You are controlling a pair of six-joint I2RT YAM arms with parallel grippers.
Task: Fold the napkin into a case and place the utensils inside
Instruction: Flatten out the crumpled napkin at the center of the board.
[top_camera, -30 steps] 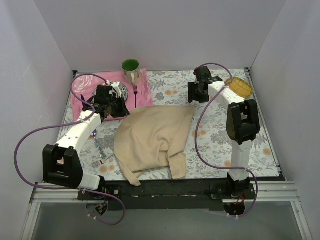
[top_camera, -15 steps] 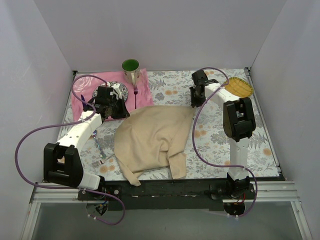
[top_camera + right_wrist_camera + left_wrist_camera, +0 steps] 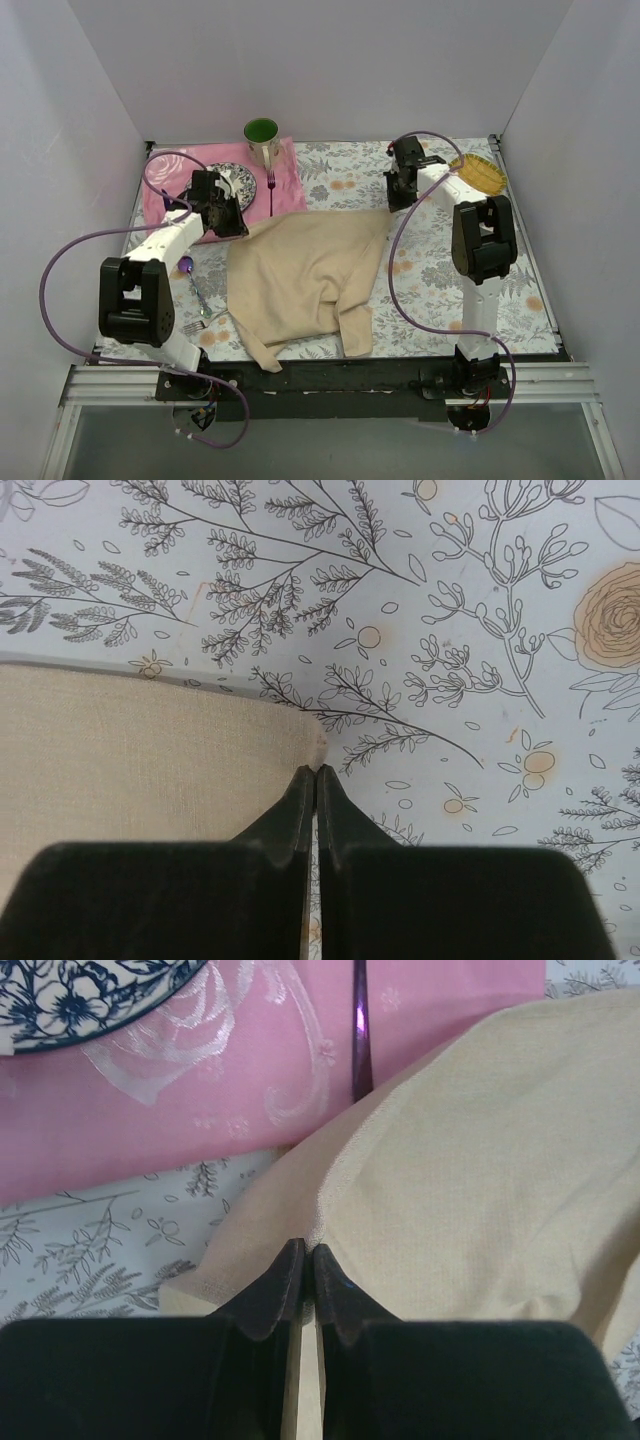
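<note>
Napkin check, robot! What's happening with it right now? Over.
Left gripper shut on napkin edge. Right gripper shut on its far-right corner. Napkin rumpled, no case yet. Purple fork handle meets napkin edge.

Bright, even light — faint soft shadows beside the napkin (image 3: 300, 275) (wrist views sharp).

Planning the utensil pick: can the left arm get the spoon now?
Likely not yet: left gripper is shut on the napkin. The spoon lies uncovered beside that arm.
</note>
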